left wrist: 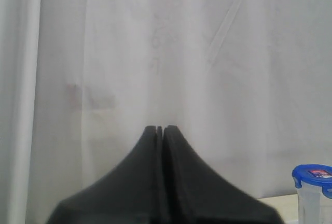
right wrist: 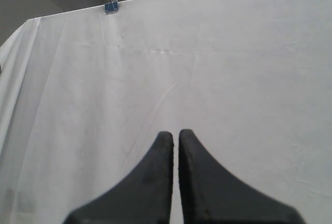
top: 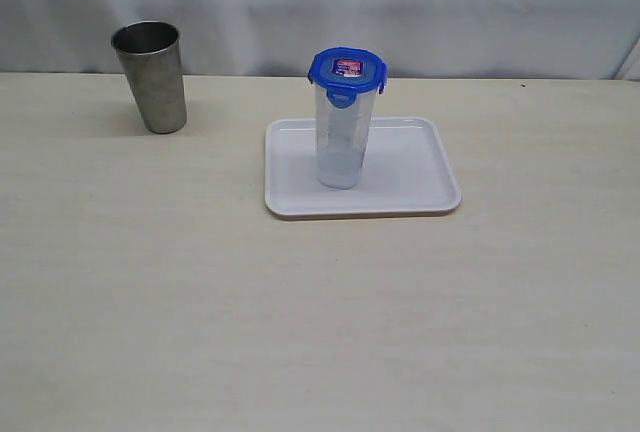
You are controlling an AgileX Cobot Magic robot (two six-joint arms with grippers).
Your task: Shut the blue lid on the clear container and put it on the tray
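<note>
The clear container (top: 340,142) stands upright on the white tray (top: 410,177), left of the tray's middle. On top of it sits the blue lid (top: 347,69), its flaps folded down over the rim. The lid (left wrist: 313,175) and container top (left wrist: 314,206) also show at the edge of the left wrist view. Neither arm appears in the exterior view. My left gripper (left wrist: 160,128) is shut and holds nothing, facing the white curtain. My right gripper (right wrist: 175,133) is shut with a hairline gap, empty, and also faces the curtain.
A grey metal cup (top: 151,76) stands upright at the back left of the pale wooden table (top: 200,302). A white curtain (top: 400,2) hangs behind the table, held by a blue clip (right wrist: 110,7) at its top.
</note>
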